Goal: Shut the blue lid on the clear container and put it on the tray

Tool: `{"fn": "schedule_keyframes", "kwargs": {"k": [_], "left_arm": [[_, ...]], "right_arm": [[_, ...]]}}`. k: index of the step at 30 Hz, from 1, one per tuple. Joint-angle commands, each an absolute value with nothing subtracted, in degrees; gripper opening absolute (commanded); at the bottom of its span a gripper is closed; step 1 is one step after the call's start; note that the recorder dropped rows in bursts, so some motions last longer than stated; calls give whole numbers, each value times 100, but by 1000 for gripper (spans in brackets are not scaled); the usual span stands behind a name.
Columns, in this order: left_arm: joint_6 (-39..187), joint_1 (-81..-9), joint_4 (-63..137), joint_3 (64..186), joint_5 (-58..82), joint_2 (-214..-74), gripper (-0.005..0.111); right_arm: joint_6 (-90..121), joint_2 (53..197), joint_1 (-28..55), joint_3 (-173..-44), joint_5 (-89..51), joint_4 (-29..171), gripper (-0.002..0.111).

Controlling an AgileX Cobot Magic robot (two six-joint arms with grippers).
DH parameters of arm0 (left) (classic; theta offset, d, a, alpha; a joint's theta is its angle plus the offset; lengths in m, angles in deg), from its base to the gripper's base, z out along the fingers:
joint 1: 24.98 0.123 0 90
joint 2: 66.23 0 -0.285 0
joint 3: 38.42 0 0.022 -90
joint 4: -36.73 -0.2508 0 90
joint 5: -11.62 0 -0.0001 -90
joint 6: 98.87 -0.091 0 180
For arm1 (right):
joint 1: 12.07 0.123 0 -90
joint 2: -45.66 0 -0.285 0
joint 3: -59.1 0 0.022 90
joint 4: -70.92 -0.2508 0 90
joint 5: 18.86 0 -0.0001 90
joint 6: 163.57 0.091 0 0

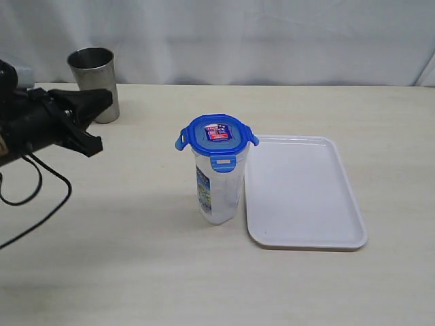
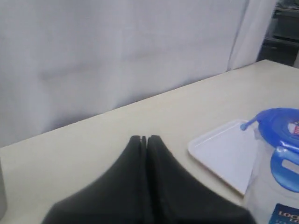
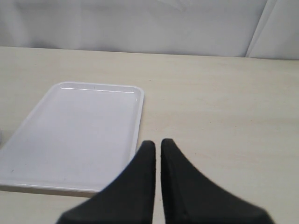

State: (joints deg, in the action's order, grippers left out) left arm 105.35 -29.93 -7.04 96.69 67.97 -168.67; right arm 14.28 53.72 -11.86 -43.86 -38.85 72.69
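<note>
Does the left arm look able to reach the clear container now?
Probably yes: only bare table lies between the left tool and the clear container; the steel cup stands aside.

- Left gripper [image 2: 144,138]: jaws pressed together, holding nothing; its black arm [image 1: 34,129] reaches in from the left, roughly level.
- Right gripper [image 3: 158,142]: jaws nearly touching, apparently closed, though blurred.

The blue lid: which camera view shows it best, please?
The exterior view. It shows the whole blue lid from above, sitting on the clear container. The left wrist view catches only part of it, cut off at the picture's edge. The right wrist view does not show it.
</note>
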Motion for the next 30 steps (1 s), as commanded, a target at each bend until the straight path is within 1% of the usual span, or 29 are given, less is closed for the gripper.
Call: {"fn": "schedule_keyframes", "kwargs": {"k": [1, 4, 7, 13, 16, 18, 20, 25, 27, 30], "left_arm": [[11429, -2405, -2484, 10201, 7332, -16855, 0], [11289, -2313, -2904, 10356, 7771, -16903, 0], [11241, -2303, -3169, 10596, 8020, -17200, 0], [11707, -2303, -3492, 11385, 8159, -18301, 0], [11698, -2303, -3505, 11584, 8159, -18561, 0], [11664, -2303, -3435, 11609, 8159, -18623, 0], [11653, -2303, -3420, 11609, 8159, -18633, 0], [11653, -2303, -3455, 11609, 8159, -18633, 0], [11653, -2303, -3492, 11609, 8159, -18633, 0], [11676, -2303, -3564, 11609, 8159, -18646, 0]], "right_arm": [[1433, 5344, -1210, -4369, -3849, 7264, 4], [1378, 5344, -1210, -4369, -3802, 7395, 4], [1301, 5344, -1210, -4369, -3393, 7655, 4], [1301, 5344, -1210, -4369, -2315, 7447, 4], [1425, 5344, -1210, -4369, -1371, 7058, 4], [1945, 5344, -1210, -4369, -492, 6378, 4], [2447, 5344, -1210, -4369, -54, 5888, 4], [2856, 5528, -1183, -4402, 172, 6322, 4], [2926, 5927, -1143, -4619, 33, 6322, 4], [2915, 6957, -1025, -5103, -317, 6505, 4]]}}
